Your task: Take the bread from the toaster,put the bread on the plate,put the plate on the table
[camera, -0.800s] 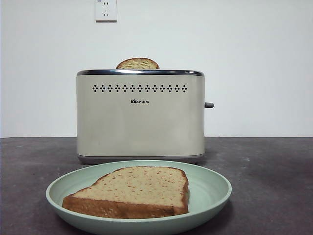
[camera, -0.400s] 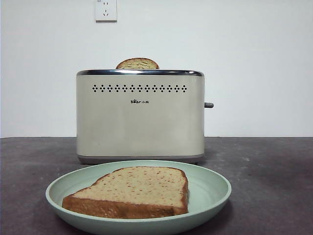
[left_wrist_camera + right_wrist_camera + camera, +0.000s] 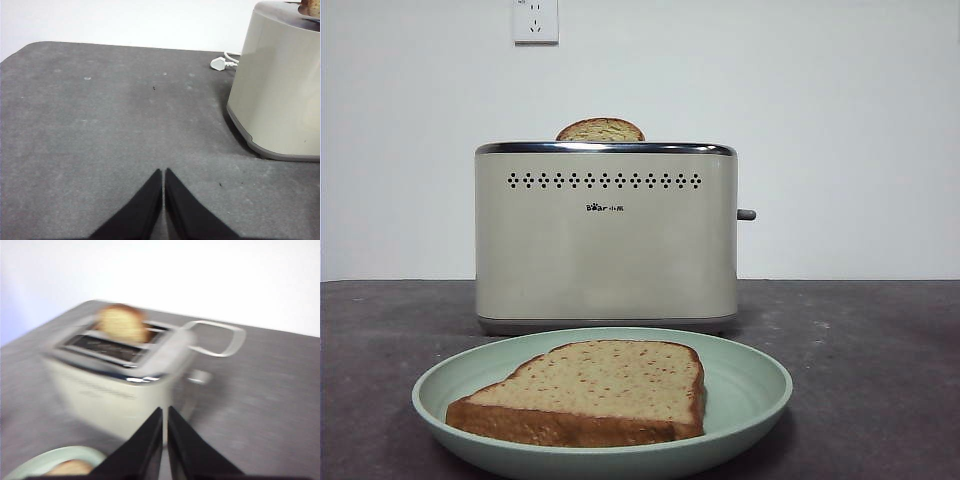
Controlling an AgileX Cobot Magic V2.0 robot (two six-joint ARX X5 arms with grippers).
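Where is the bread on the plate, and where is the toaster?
bread [image 3: 595, 385], front view, middle of its speckled top face.
plate [image 3: 750, 385], front view, bare inner wall beside the slice.
toaster [image 3: 605, 255], front view, cream front panel.

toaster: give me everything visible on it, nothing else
The toaster is a boxy cream unit with a smooth, satin-looking shell, a chrome top rim, a row of small vent holes above a "Bear" logo, a darker grey base band and a small grey lever on one end. It stands upright on the table, behind the plate and apart from it. A second slice pokes its domed top out of one slot; the other slot looks empty in the blurred right wrist view. Neither hand touches it.
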